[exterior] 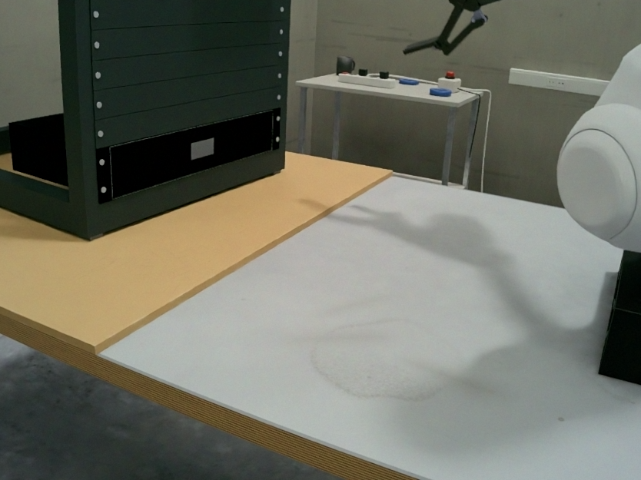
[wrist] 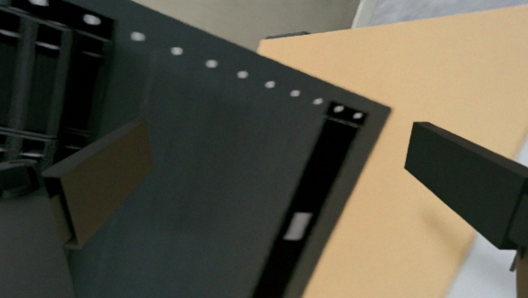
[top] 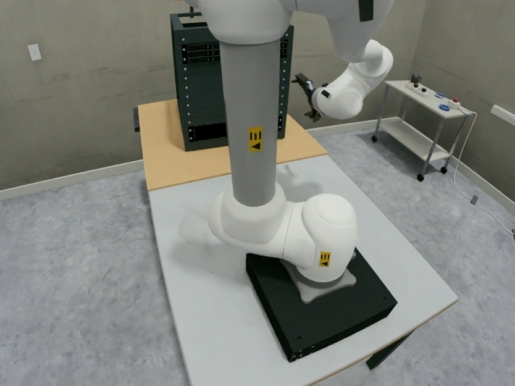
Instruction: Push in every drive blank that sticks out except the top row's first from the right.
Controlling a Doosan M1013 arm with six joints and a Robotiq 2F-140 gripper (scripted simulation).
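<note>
The dark rack (top: 202, 84) stands on the tan board (top: 171, 145) at the far end of the table. Its rows of drive blanks (top: 200, 53) sit near the top of the front; the arm's grey link hides the middle ones. I cannot tell from here which blanks stick out. My gripper (top: 305, 97) is open and empty, in the air to the right of the rack and short of its front. It also shows in the exterior view (exterior: 427, 12), high up. In the wrist view the two fingers frame the rack's front (wrist: 201, 178), with some drive bays (wrist: 40, 89) at the left.
The arm's black base (top: 318, 299) sits on the white table near me. A white cart (top: 425, 102) with a power strip and blue rolls stands at the right wall. A low black box (exterior: 31, 148) sits in the bottom of the rack.
</note>
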